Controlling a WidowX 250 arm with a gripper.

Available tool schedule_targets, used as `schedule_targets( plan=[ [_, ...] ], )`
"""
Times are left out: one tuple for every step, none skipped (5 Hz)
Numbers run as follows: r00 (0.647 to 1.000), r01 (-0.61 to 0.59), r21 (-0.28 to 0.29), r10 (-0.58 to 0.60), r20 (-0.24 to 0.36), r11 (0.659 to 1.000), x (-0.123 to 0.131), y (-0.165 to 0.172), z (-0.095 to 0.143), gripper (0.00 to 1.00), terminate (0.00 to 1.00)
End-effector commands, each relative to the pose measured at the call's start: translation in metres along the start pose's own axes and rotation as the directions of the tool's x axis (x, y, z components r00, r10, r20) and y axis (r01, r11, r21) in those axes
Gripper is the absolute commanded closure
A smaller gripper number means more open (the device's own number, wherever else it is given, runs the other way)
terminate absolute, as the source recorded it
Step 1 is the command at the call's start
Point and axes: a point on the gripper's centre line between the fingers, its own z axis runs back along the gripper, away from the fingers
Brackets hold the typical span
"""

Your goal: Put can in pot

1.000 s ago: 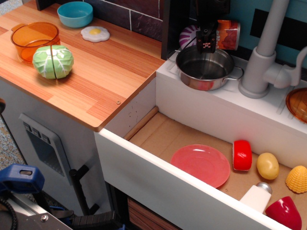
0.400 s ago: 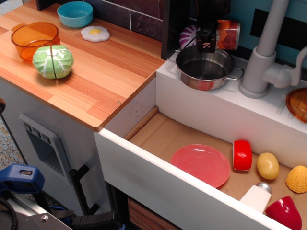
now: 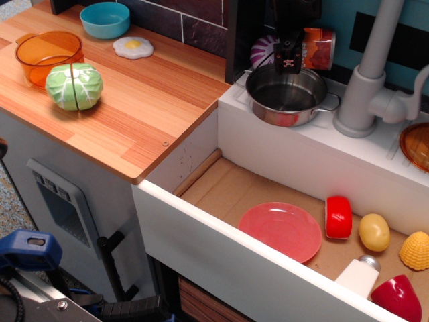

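Note:
The can (image 3: 320, 48), orange-red with silver ends, is at the back of the white counter, just behind the right part of the pot's far rim. The steel pot (image 3: 287, 94) stands on the counter left of the grey faucet, and nothing shows inside it. My black gripper (image 3: 289, 64) hangs above the pot's far rim, just left of the can. Its fingers look pressed together with nothing between them. The can's left end is partly hidden behind the gripper.
A purple-white toy (image 3: 263, 49) sits behind the pot on the left. The grey faucet (image 3: 365, 87) stands to its right. An orange plastic pot (image 3: 48, 54), a cabbage (image 3: 74, 86), a blue bowl (image 3: 105, 19) and a fried egg (image 3: 133, 47) are on the wooden counter. The open drawer below holds a pink plate (image 3: 280, 230) and toy foods.

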Motion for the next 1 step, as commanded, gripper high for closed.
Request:
schedule_targets(
  plan=[
    [1.000, -0.005, 0.061, 0.003, 0.031, 0.998, 0.0057, 0.0178, 0.0172, 0.00, 1.00]
  ],
)
